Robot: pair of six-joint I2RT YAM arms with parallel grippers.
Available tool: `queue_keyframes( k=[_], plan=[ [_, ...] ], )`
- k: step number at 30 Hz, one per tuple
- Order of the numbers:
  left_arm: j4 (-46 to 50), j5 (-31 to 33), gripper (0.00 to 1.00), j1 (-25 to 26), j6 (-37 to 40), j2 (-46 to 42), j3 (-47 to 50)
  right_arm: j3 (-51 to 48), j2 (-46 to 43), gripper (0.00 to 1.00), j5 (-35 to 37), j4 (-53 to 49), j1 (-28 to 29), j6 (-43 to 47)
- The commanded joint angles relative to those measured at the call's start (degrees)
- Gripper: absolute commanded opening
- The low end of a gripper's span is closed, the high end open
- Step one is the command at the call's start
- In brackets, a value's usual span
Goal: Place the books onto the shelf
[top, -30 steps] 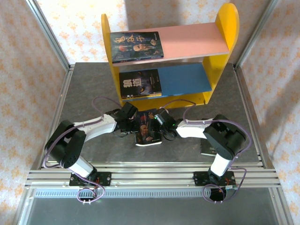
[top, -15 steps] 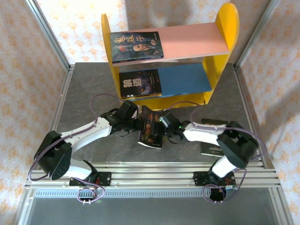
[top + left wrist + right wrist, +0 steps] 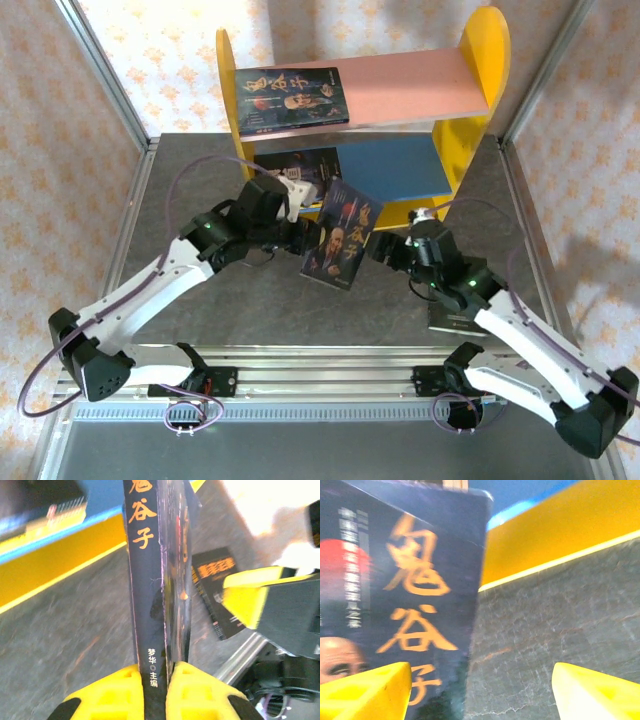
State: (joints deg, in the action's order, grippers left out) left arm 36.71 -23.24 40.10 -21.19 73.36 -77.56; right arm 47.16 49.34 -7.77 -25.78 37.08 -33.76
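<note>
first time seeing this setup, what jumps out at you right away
A dark book with orange characters is held off the table at centre, pinched between the left fingers, while the right fingers gape open beside its cover. Behind it rises the yellow-sided shelf, with an upper book lying flat on its pink board.

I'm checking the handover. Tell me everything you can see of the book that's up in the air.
The lifted book is a thin paperback, dark blue-black cover with orange Chinese characters and a bald face. It hangs tilted above the table before the shelf, pinched at its spine by the left gripper.
</note>
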Motion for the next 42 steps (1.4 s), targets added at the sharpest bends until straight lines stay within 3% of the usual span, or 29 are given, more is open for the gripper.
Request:
queue_keyframes(
  k=[1,6,11,15,27,42],
  plan=[
    [1.0,-4.5,0.0,0.5,3.5,0.6,-11.2,5.5,-3.2,0.75,2.6,-6.1,-1.9,3.2],
    [8.2,-4.3,0.0,0.5,5.8,7.4,-30.4,13.1,-4.3,0.78,2.6,-8.5,-4.1,6.3],
    [14.7,5.1,0.0,0.5,6.1,15.7,-50.6,20.1,-2.9,0.84,2.8,-8.9,-6.7,8.8],
    [14.6,11.8,0.0,0.5,5.6,20.6,-61.5,23.4,-0.8,0.85,-1.9,-3.3,-8.9,8.4],
    [-5.8,21.5,0.0,0.5,9.5,21.1,-62.0,28.8,7.3,0.9,-11.4,18.7,-9.5,0.8],
    [-15.7,18.8,0.0,0.5,6.1,23.9,-64.4,30.8,16.7,1.0,-17.2,41.7,-9.5,-12.6]
  ],
)
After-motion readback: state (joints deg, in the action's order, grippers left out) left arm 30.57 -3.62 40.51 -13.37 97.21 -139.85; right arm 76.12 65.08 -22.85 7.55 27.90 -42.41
